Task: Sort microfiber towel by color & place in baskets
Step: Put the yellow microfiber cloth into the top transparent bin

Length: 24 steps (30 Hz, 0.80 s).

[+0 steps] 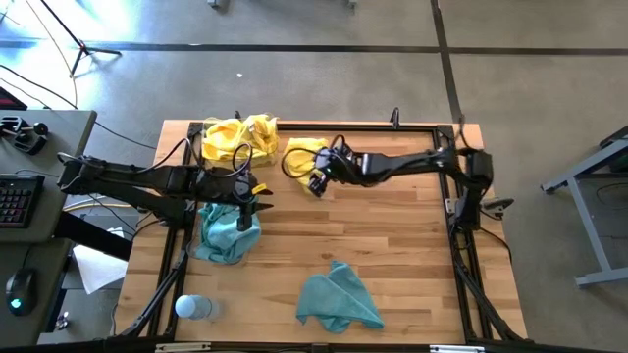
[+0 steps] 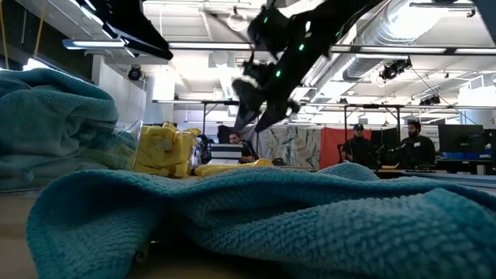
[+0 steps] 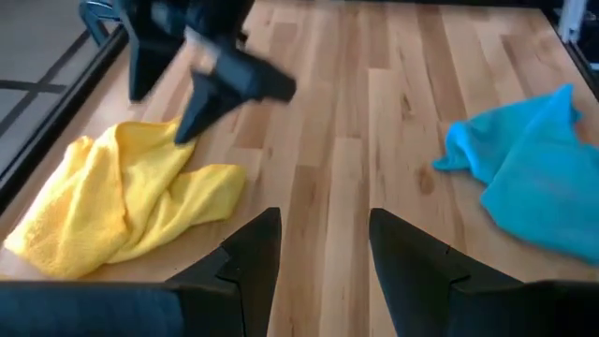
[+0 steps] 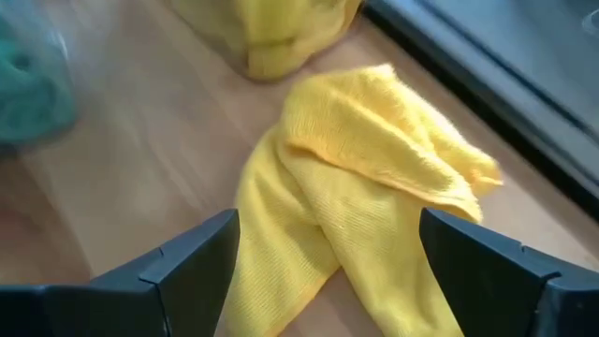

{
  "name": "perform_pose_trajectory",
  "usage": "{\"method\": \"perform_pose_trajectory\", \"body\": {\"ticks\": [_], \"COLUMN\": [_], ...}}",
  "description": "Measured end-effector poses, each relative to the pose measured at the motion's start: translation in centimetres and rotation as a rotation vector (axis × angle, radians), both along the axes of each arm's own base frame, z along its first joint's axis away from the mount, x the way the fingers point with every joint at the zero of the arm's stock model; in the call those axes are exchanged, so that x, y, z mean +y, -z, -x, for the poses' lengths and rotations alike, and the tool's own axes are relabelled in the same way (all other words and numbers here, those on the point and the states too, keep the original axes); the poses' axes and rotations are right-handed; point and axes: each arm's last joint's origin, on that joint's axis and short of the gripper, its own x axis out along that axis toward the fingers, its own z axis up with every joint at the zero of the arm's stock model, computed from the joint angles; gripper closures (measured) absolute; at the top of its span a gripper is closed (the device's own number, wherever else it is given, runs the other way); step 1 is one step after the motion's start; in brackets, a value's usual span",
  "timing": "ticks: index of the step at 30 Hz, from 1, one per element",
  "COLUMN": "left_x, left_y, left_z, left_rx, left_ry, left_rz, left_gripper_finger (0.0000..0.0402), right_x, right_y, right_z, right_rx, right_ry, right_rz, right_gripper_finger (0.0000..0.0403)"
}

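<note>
A loose yellow microfiber towel [image 1: 300, 157] lies crumpled on the wood at the far middle. My right gripper [image 1: 316, 182] hangs open well above its near edge; in the right wrist view the towel [image 4: 365, 187] fills the space ahead of the wide-spread fingers. My left gripper [image 1: 257, 196] stands open with nothing between its fingers [image 3: 323, 253], over the basket of teal towels [image 1: 228, 233]. A second basket [image 1: 238, 139] at the far left holds yellow towels. A loose teal towel [image 1: 339, 297] lies near the front edge.
A small pale bottle [image 1: 193, 307] lies on its side at the front left corner. A black metal frame [image 1: 461, 226] runs around the table. People stand in the room beyond the table [image 2: 415, 143]. Bare wood shows between the two loose towels [image 1: 383, 235].
</note>
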Motion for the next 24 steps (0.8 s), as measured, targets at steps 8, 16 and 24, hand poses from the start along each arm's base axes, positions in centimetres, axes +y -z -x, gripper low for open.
{"method": "perform_pose_trajectory", "body": {"ticks": [8,16,24], "left_x": [0.2,0.3,0.4], "left_y": [-0.4,-0.7,-0.8], "left_z": [-0.2,-0.4,-0.4], "left_rx": [-0.060,-0.116,-0.143], "left_ry": [-0.118,-0.193,-0.264], "left_rz": [0.020,0.071,0.140], "left_gripper_finger": [0.0249,0.0249,0.0249], "right_x": [-3.5,-5.6,-6.0], "right_y": [2.8,5.3,7.3], "right_z": [-2.1,-4.2,-5.8], "right_rx": [0.114,0.294,0.481], "right_ry": [-0.053,-0.056,-0.110], "right_rz": [-0.099,-0.249,-0.303], "right_gripper_finger": [0.0075,0.0075,0.0094]}}
